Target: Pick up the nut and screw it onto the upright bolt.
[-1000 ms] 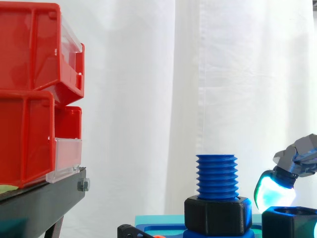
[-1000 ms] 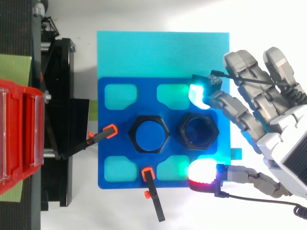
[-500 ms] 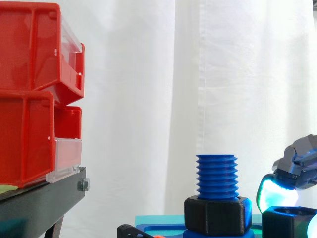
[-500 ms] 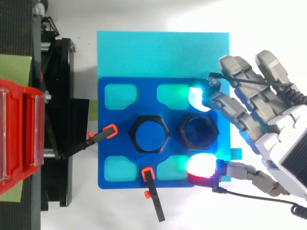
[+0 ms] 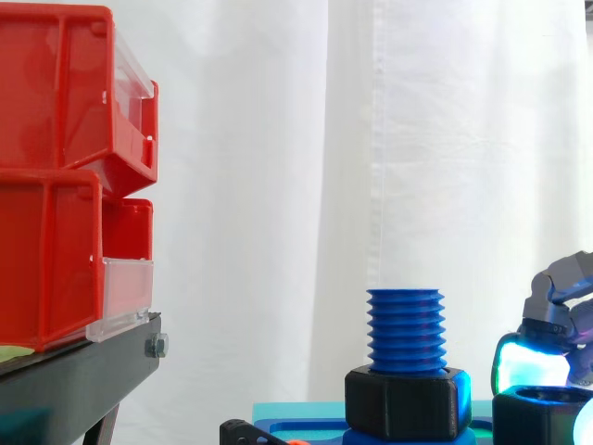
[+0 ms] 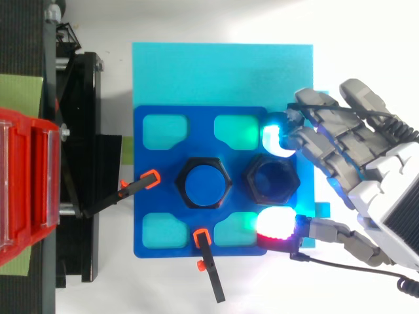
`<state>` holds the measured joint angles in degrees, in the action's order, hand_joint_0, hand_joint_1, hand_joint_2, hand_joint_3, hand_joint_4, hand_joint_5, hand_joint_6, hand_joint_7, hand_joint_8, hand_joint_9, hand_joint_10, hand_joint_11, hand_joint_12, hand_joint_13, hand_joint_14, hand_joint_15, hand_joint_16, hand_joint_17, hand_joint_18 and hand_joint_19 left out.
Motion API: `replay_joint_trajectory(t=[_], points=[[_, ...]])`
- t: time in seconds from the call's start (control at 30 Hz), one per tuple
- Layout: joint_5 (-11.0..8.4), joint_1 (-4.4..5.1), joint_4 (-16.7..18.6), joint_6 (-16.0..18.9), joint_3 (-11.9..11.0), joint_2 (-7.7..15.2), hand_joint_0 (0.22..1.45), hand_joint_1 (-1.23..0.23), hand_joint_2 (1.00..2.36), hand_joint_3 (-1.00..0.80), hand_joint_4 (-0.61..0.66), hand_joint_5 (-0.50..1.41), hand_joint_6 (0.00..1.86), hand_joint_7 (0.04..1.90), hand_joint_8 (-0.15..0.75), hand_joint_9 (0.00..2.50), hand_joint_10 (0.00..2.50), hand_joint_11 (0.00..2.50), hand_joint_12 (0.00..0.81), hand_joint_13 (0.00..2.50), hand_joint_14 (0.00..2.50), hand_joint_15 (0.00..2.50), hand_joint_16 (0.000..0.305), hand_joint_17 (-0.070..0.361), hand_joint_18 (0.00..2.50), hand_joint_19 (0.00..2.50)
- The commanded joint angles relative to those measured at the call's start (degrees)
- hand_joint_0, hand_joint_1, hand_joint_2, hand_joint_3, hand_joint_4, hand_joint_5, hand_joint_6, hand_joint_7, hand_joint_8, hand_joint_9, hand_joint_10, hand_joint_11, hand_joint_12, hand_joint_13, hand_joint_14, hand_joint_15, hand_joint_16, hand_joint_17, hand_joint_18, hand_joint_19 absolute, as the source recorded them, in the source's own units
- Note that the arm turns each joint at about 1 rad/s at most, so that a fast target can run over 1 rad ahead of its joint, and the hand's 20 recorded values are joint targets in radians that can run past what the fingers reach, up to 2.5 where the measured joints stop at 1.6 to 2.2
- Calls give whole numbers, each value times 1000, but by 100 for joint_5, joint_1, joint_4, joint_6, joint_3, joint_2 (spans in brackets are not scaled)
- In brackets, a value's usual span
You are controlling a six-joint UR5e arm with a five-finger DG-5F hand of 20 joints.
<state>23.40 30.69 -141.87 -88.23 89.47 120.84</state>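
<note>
A loose black hex nut [image 6: 272, 178] [image 5: 542, 417] sits on the blue base plate [image 6: 157, 160], right of the upright blue threaded bolt [image 5: 405, 329] [image 6: 205, 184]. A second black nut [image 5: 405, 403] rings the bolt's foot. My hand [image 6: 373, 170] reaches in from the right and stands open astride the loose nut. A cyan-white fingertip [image 6: 273, 140] lies just beyond the nut's far edge, and the red-glowing thumb pad [image 6: 275, 224] lies just off its near edge. From the side, the cyan pad [image 5: 531, 362] hovers right at the nut's top rim. I cannot see firm contact.
The plate lies on a cyan mat [image 6: 222, 72]. Two black clamps with orange tips [image 6: 149, 178] [image 6: 201, 237] hold the plate at its left and front. Red bins [image 5: 65, 176] are stacked on a black stand [image 5: 83, 380] to the left.
The fingers have drawn in: the cyan fingertip and the red thumb pad have both moved closer to the loose nut. Nut and bolt have stayed put.
</note>
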Motion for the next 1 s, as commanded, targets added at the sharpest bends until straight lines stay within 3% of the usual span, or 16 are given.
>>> replay_joint_trajectory(t=[0.0, 0.17, 0.3, 0.47, 0.77, 0.97], points=[[16, -2, -7, 17, 0, -8, 558, -628, 1000, -500, 298, -146, 503, 1111, 320, 554, 0, 0, 325, 577, 0, 0, 40, 89, 433, 0], [200, -37, -130, 122, 0, -26, 560, -627, 1000, -500, 298, -143, 503, 1116, 321, 573, 0, 0, 323, 593, 0, 0, 39, 88, 439, 0], [491, -81, -306, 298, -44, -149, 561, -626, 1000, -500, 289, -143, 503, 1118, 322, 578, 0, 0, 323, 596, 1, 0, 39, 87, 441, 0], [622, -134, -622, 377, -61, -307, 561, -625, 1000, -500, 297, -142, 503, 1118, 320, 579, 0, 0, 324, 599, 0, 0, 39, 87, 443, 0], [649, -213, -1396, 570, -61, -676, 560, -622, 1000, -500, 292, -140, 504, 1118, 320, 580, 0, 0, 323, 601, 0, 1, 39, 87, 442, 0], [658, -310, -1958, 641, -61, -1107, 559, -620, 1000, -500, 295, -139, 503, 1124, 322, 582, 0, 0, 326, 604, 0, 0, 39, 87, 443, 0]])
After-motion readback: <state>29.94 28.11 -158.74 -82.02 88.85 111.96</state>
